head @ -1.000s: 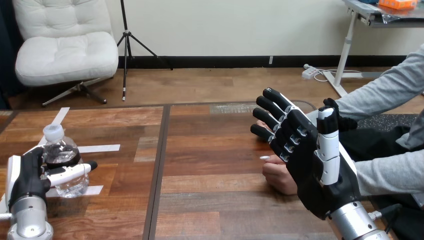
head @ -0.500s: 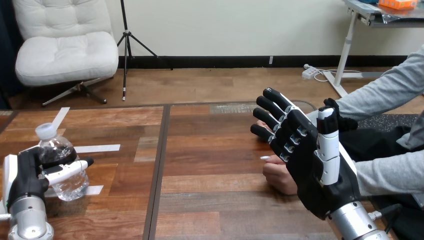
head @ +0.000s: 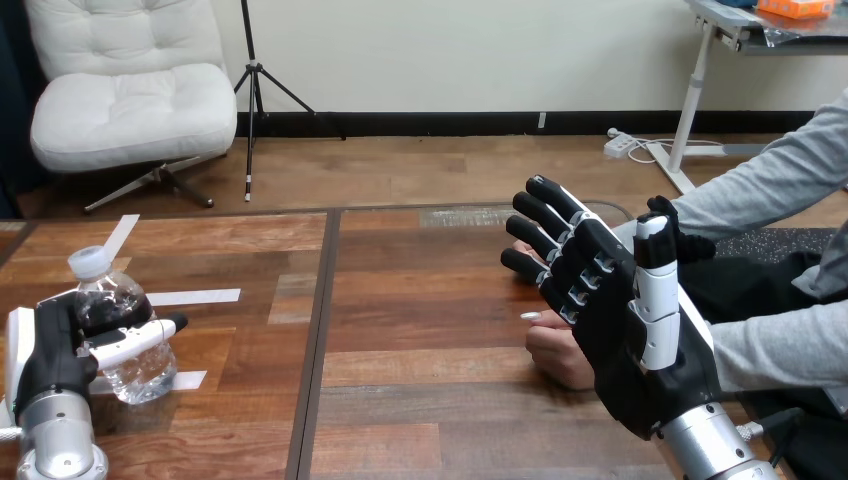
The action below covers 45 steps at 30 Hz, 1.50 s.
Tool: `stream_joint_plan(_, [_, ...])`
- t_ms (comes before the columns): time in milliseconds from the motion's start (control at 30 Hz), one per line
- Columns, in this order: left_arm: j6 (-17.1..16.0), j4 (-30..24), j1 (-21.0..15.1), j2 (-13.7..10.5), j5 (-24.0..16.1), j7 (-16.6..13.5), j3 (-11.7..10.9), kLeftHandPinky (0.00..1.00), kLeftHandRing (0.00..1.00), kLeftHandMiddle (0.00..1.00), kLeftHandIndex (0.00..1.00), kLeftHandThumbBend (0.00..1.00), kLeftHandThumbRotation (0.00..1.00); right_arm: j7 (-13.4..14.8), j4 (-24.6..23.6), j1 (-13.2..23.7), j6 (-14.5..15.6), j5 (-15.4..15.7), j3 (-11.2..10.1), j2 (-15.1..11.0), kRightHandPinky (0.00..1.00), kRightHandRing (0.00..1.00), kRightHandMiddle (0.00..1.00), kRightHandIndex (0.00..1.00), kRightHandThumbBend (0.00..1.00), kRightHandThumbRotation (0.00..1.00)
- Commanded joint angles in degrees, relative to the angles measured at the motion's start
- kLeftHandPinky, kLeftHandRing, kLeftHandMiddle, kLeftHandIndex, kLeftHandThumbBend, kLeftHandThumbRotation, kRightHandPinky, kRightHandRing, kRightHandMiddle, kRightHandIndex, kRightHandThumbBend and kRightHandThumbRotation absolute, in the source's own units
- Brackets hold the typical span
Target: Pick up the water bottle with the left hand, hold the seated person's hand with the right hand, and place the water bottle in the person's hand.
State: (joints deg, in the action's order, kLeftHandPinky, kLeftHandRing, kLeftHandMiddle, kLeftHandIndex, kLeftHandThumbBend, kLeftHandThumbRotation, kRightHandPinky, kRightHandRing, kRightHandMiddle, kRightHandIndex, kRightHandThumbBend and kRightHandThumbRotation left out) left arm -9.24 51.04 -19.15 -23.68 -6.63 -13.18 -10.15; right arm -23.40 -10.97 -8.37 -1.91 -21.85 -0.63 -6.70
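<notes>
A clear water bottle [head: 128, 352] with a white cap leans to the left at the table's near left. My left hand [head: 55, 360] is wrapped round it, fingers behind and the thumb across its front. My right hand [head: 615, 315] stands raised at the right with straight, spread fingers and its palm toward me. The person's hand [head: 555, 350] rests on the table just behind and below it; most of it is hidden, and I cannot tell whether the two touch.
White tape strips [head: 200, 296] lie on the wooden table [head: 420, 400] around the bottle. A dark seam [head: 320, 330] runs front to back between the two tabletop halves. The person's grey sleeve [head: 780, 345] comes in from the right edge.
The bottle has tipped and shifted a little to the left in my left hand. My right hand and the person's hand have stayed still.
</notes>
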Motion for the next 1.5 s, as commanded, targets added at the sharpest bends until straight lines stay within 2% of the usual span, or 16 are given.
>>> stream_joint_plan(0, [-1.5, -0.8, -3.6, -0.4, 0.0, -0.4, 0.2, 0.41, 0.45, 0.47, 0.48, 0.81, 0.00, -0.2, -2.4, 2.0, -0.9, -0.6, -0.3, 0.2, 0.89, 0.94, 0.93, 0.91, 0.82, 1.00])
stream_joint_plan(467, [-2.3, -1.0, -3.4, -0.3, 0.4, -0.7, -0.1, 0.42, 0.45, 0.47, 0.47, 0.81, 0.00, -0.2, -2.3, 2.1, -0.7, -0.7, -0.3, 0.3, 0.89, 0.94, 0.93, 0.91, 0.82, 1.00])
stream_joint_plan(733, [-5.2, 0.1, -3.4, -0.5, -0.4, -2.1, 0.2, 0.43, 0.46, 0.47, 0.47, 0.83, 0.00, -0.3, -2.2, 2.2, -0.5, -0.9, -0.4, 0.2, 0.89, 0.94, 0.94, 0.92, 0.82, 1.00])
stream_joint_plan(933, [-10.4, 1.0, -3.0, -0.5, -0.9, -3.1, 0.3, 0.43, 0.45, 0.46, 0.46, 0.84, 0.00, -0.5, -1.7, 2.3, -0.9, -0.7, -0.3, 0.1, 0.89, 0.94, 0.94, 0.92, 0.81, 1.00])
stream_joint_plan(1067, [-13.5, 1.7, -2.8, -1.0, -2.9, -5.2, 1.3, 0.42, 0.44, 0.45, 0.46, 0.85, 0.00, -0.5, -1.6, 2.5, -0.8, -0.5, -0.3, 0.0, 0.89, 0.94, 0.94, 0.92, 0.80, 1.00])
stream_joint_plan(1467, [-19.7, 2.1, -2.5, -1.3, -4.9, -7.3, 2.0, 0.41, 0.43, 0.44, 0.45, 0.85, 0.00, -0.7, -0.2, 3.5, -0.4, 0.5, -0.6, -1.0, 0.91, 0.95, 0.95, 0.93, 0.79, 1.00])
